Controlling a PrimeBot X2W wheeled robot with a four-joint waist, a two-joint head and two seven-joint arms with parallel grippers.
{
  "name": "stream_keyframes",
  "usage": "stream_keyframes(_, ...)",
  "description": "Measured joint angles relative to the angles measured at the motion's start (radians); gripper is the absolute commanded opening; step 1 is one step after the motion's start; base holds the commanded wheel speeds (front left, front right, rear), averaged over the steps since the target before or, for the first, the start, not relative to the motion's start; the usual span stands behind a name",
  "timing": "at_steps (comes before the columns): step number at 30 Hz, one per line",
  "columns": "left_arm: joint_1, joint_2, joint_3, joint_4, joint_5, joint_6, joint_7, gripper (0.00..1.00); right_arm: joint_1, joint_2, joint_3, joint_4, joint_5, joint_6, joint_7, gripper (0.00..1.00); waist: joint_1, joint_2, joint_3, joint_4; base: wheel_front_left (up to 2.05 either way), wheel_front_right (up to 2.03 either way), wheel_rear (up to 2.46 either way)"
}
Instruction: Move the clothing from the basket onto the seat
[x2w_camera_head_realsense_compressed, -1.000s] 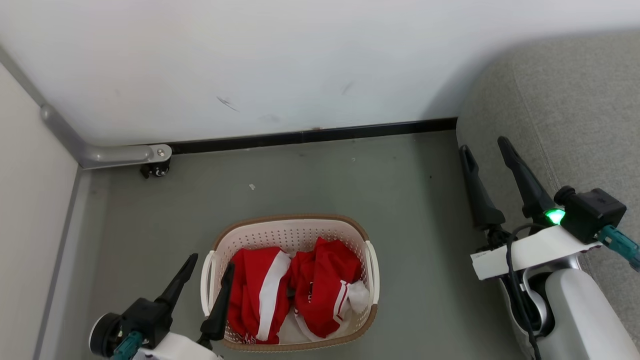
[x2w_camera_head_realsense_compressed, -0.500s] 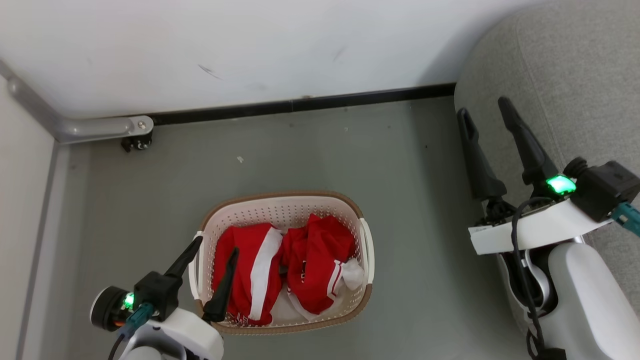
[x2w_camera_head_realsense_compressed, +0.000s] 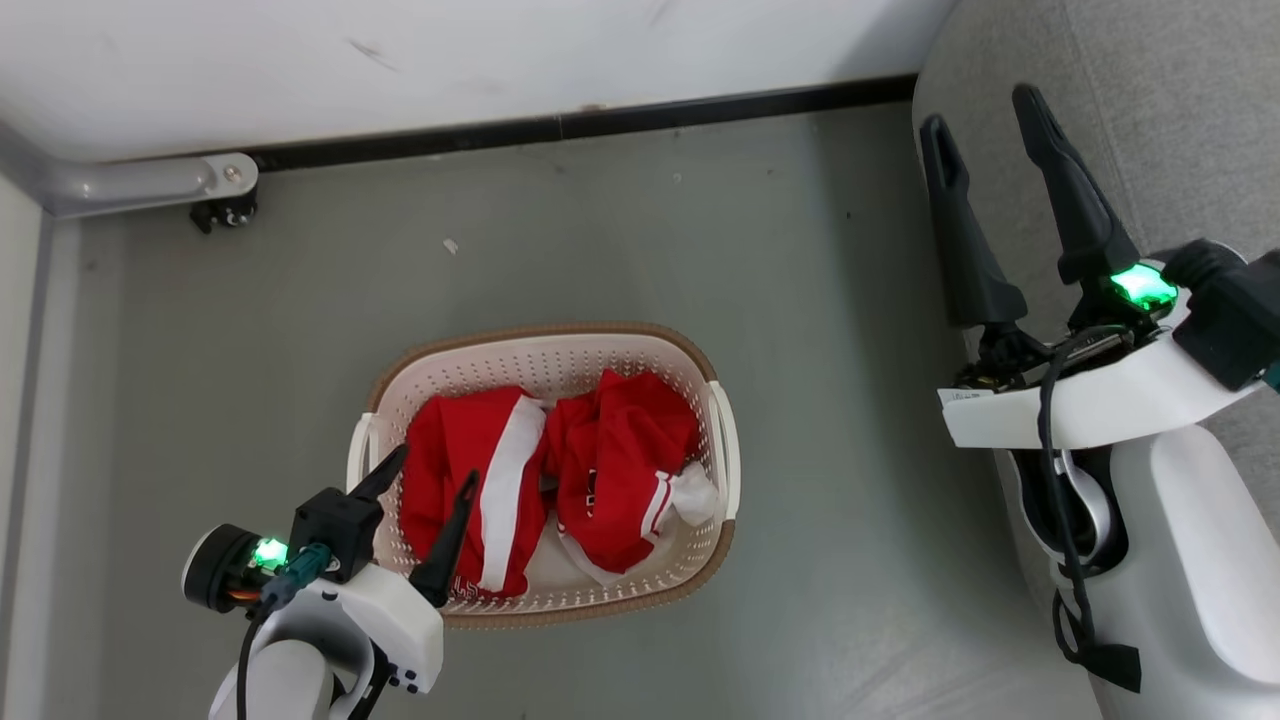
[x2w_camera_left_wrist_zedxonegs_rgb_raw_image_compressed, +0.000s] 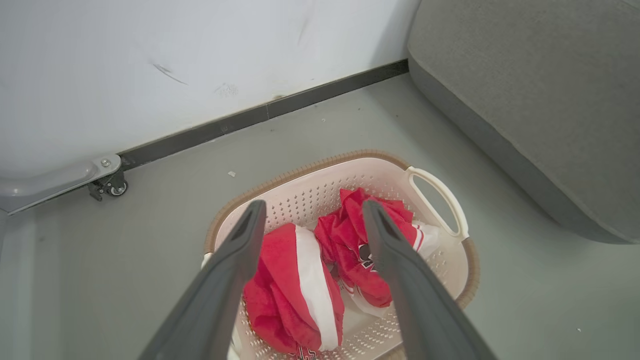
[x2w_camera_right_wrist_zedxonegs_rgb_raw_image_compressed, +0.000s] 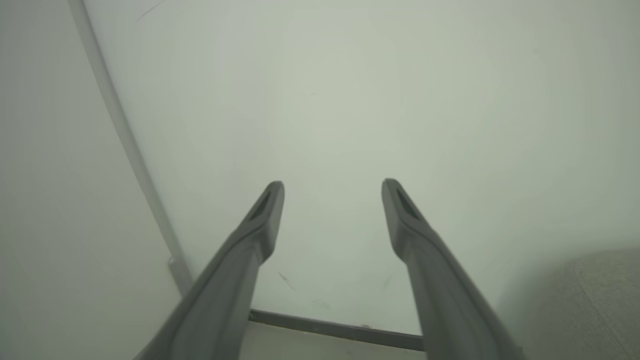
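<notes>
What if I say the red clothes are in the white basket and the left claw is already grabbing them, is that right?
Not quite. The red clothes are in the white basket, but the left claw is not grabbing them: the left wrist view shows it wide open above the clothes, holding nothing.

The left claw (x2w_camera_head_realsense_compressed: 435, 470) and right claw (x2w_camera_head_realsense_compressed: 980, 112) each have two long dark tapered fingers (x2w_camera_head_realsense_compressed: 965, 255). Glossy white forearms (x2w_camera_head_realsense_compressed: 1200, 560) carry black cables (x2w_camera_head_realsense_compressed: 1047, 440) and green lights (x2w_camera_head_realsense_compressed: 1140, 287).

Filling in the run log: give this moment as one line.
stage: pre-grasp | left gripper: open, empty, over basket | right gripper: open, empty, near seat | clothing: in basket
</notes>
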Motion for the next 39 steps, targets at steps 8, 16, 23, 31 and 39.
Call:
stream_keyframes(8, -0.053, -0.005, -0.007, 0.055, 0.002, 0.000, 0.026, 1.00, -0.045, -0.004, 0.024, -0.034, -0.005, 0.000, -0.001, 1.00, 0.0000, 0.0000, 0.062, -0.011, 0.00, 0.00, 0.00)
stream_keyframes(16, -0.110, -0.012, -0.035, 0.123, 0.038, -0.001, 0.055, 1.00, -0.087, -0.007, 0.047, -0.068, -0.005, 0.000, -0.001, 1.00, 0.0000, 0.0000, 0.129, -0.020, 0.00, 0.00, 0.00)
stream_keyframes(23, -0.160, -0.009, -0.056, 0.165, 0.062, -0.001, 0.072, 1.00, -0.109, -0.007, 0.052, -0.085, -0.001, 0.000, -0.001, 1.00, 0.0000, 0.0000, 0.179, -0.028, 0.00, 0.00, 0.00)
stream_keyframes(31, -0.212, -0.020, -0.059, 0.207, 0.062, -0.001, 0.088, 1.00, -0.149, -0.008, 0.072, -0.101, 0.004, 0.000, -0.001, 1.00, 0.0000, 0.0000, 0.225, -0.038, 0.00, 0.00, 0.00)
stream_keyframes(39, -0.267, -0.026, -0.057, 0.267, 0.069, 0.014, 0.127, 1.00, -0.201, -0.009, 0.095, -0.127, 0.004, 0.000, -0.001, 1.00, -0.0001, 0.0000, 0.271, -0.050, 0.00, 0.00, 0.00)
